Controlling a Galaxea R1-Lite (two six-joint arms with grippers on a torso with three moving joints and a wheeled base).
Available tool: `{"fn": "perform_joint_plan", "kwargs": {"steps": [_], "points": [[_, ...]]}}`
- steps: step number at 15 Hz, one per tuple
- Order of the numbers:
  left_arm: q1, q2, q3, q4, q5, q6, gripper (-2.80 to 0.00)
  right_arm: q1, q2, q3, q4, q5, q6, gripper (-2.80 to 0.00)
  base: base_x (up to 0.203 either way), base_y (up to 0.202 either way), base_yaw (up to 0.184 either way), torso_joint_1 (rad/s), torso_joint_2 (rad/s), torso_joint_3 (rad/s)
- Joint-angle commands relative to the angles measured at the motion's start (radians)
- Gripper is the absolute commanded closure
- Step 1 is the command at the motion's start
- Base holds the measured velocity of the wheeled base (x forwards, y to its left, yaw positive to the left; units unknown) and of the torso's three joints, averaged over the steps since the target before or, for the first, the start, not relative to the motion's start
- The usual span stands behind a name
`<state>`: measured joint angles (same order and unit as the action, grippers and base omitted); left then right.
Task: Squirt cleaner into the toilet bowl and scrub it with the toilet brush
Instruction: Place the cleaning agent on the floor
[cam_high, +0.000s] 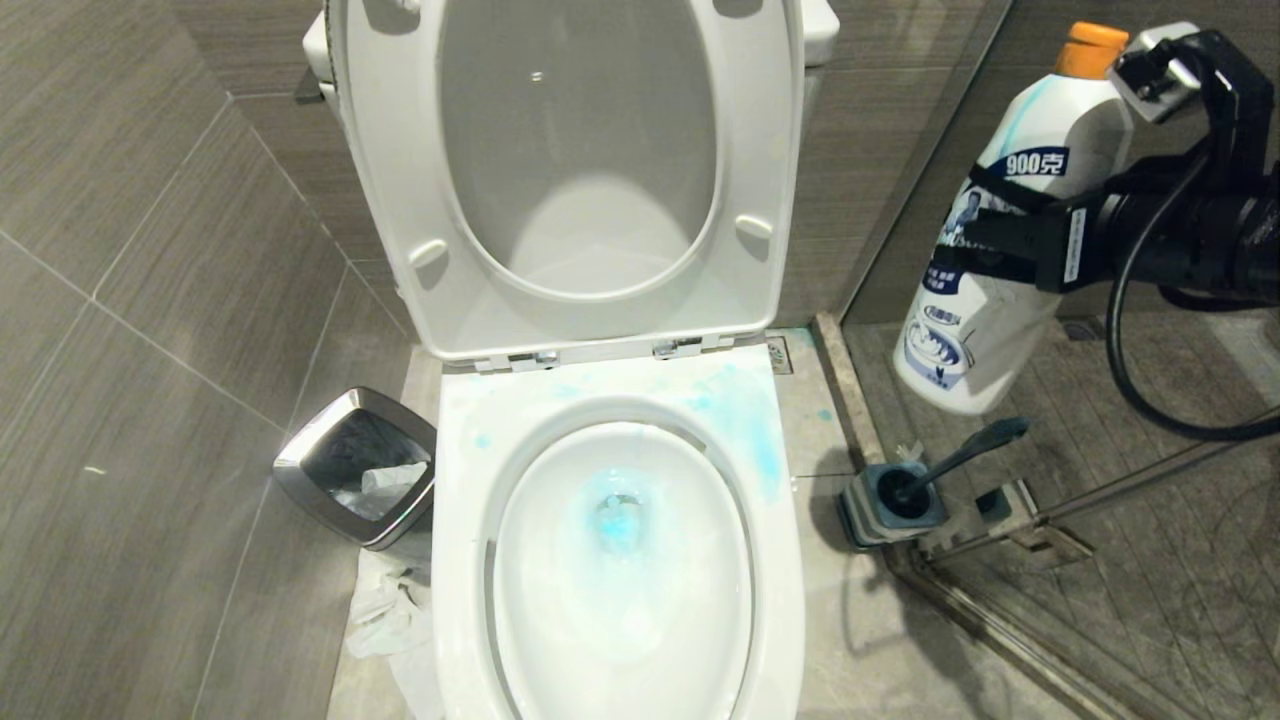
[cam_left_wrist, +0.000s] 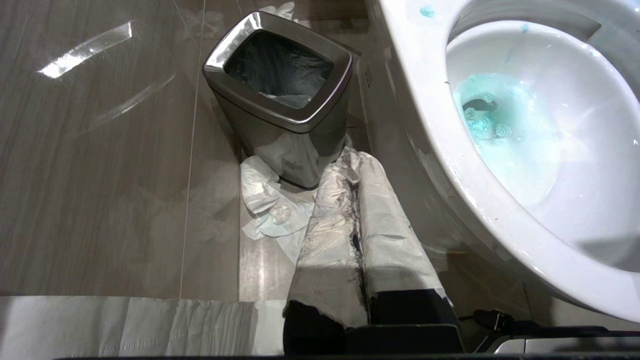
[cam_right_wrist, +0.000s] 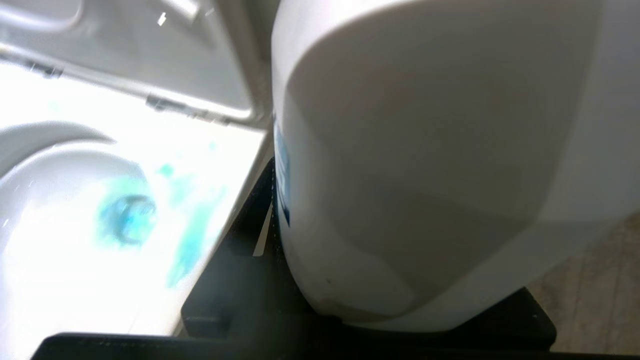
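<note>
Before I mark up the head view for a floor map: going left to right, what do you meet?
Waste bin → toilet bowl → toilet brush in its holder → right gripper holding the cleaner off the floor.

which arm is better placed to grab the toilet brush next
Probably the right. The blue-grey-handled toilet brush stands in its holder on the toilet's right side, below the right gripper, though it must first put down the white orange-capped cleaner bottle. The left gripper sits by the silver bin.

Right pincer (cam_high: 985, 245) apparently clamped mid-air
</note>
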<state>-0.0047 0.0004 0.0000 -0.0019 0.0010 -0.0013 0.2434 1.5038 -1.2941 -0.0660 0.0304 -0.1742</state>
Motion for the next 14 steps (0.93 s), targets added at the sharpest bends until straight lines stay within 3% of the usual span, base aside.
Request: {"fn": "perform_joint_plan", "kwargs": {"steps": [1, 3, 6, 8, 12, 14], "points": [[0.0, 0.0, 0.0, 0.0, 0.001, 0.0, 0.0, 0.027, -0.033, 0.116, -0.038, -0.019, 0.001, 0.0, 0.0, 0.0, 0.0, 0.0, 0.0, 0.0], [0.0, 0.0, 0.0, -0.001, 0.001, 0.0, 0.0, 0.031, -0.034, 0.2, -0.095, -0.043, 0.003, 0.0, 0.0, 0.0, 0.0, 0.0, 0.0, 0.0], [0.0, 0.0, 0.0, 0.0, 0.001, 0.0, 0.0, 0.032, -0.007, 0.324, -0.315, -0.068, -0.002, 0.0, 0.0, 0.0, 0.0, 0.0, 0.0, 0.0], [0.0, 0.0, 0.0, 0.0, 0.001, 0.0, 0.0, 0.036, 0.058, 0.329, -0.382, -0.113, -0.016, 0.0, 0.0, 0.0, 0.0, 0.0, 0.0, 0.0], [0.0, 0.0, 0.0, 0.0, 0.001, 0.0, 0.0, 0.063, 0.157, 0.325, -0.448, -0.124, -0.026, 0.0, 0.0, 0.0, 0.0, 0.0, 0.0, 0.0], [0.0, 0.0, 0.0, 0.0, 0.001, 0.0, 0.0, 0.079, 0.234, 0.326, -0.543, -0.132, -0.001, 0.0, 0.0, 0.0, 0.0, 0.0, 0.0, 0.0]]}}
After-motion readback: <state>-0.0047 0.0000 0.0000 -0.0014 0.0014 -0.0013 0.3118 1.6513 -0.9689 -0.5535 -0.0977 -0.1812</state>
